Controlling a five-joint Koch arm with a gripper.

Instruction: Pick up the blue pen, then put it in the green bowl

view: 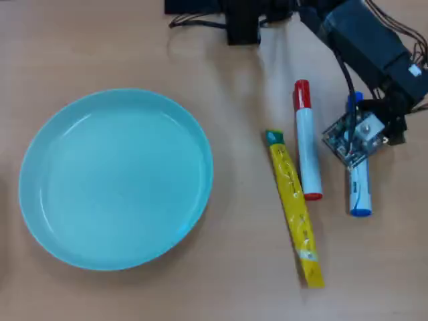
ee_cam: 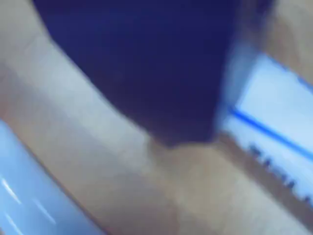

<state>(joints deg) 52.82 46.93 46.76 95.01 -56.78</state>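
Observation:
The blue pen [view: 360, 190] lies on the wooden table at the right of the overhead view, white body with blue ends, pointing up and down the picture. My gripper [view: 358, 148] is low over the pen's middle, and its wrist camera board hides the fingertips. In the blurred wrist view one dark jaw fills the top middle and the pen's white body [ee_cam: 279, 122] lies just right of it. The second jaw does not show. The light green-blue bowl [view: 114, 93] stands empty at the left, far from the gripper.
A red-capped white marker [view: 307, 147] lies just left of the blue pen, and a yellow stick packet left of that, slanted. The arm [view: 374, 47] and its base with cables [view: 241, 20] are at the top. A pale rounded body [ee_cam: 19, 196] shows bottom left in the wrist view.

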